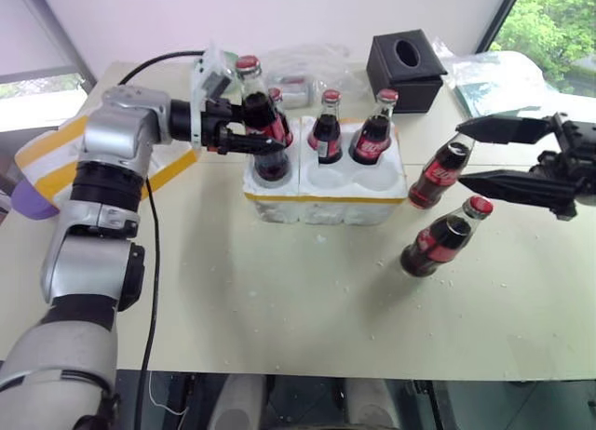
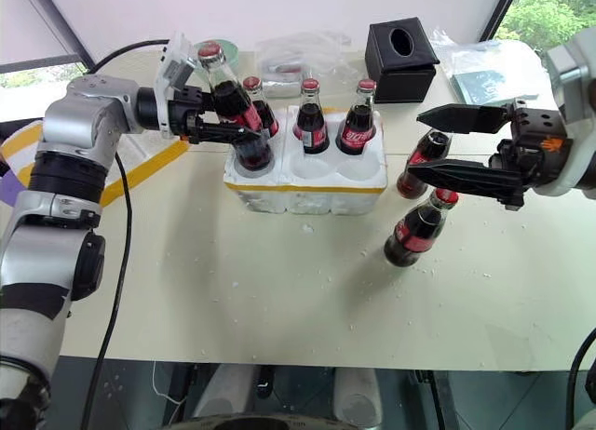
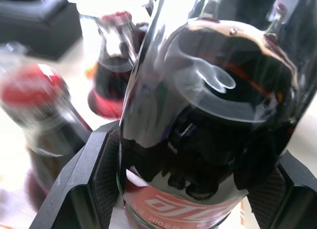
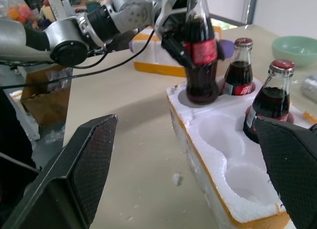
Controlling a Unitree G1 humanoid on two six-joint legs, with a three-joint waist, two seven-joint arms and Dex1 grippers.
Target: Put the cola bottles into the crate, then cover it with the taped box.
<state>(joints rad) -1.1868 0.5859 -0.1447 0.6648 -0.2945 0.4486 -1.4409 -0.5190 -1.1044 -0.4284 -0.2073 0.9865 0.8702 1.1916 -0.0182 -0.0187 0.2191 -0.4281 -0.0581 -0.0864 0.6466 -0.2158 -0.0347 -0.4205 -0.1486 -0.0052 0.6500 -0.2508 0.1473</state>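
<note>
My left gripper (image 1: 251, 127) is shut on a cola bottle (image 1: 259, 114) that tilts with its base in the front-left well of the white crate (image 1: 326, 207). In the left wrist view the black fingers (image 3: 101, 164) press both sides of the dark bottle (image 3: 208, 115). Three more bottles stand in the crate's back row (image 1: 326, 127). Two bottles (image 1: 436, 177) (image 1: 438, 239) stand on the table right of the crate. My right gripper (image 1: 461, 153) is open, level, with nothing between its fingertips. The taped box (image 1: 47, 160) lies at the far left, partly behind my left arm.
A black tissue box (image 1: 405, 67) and clear plastic bags (image 1: 303, 62) sit behind the crate. A green bowl (image 4: 297, 48) stands at the back. A black cable (image 1: 149, 262) hangs off the table's front edge. Styrofoam crumbs dot the table.
</note>
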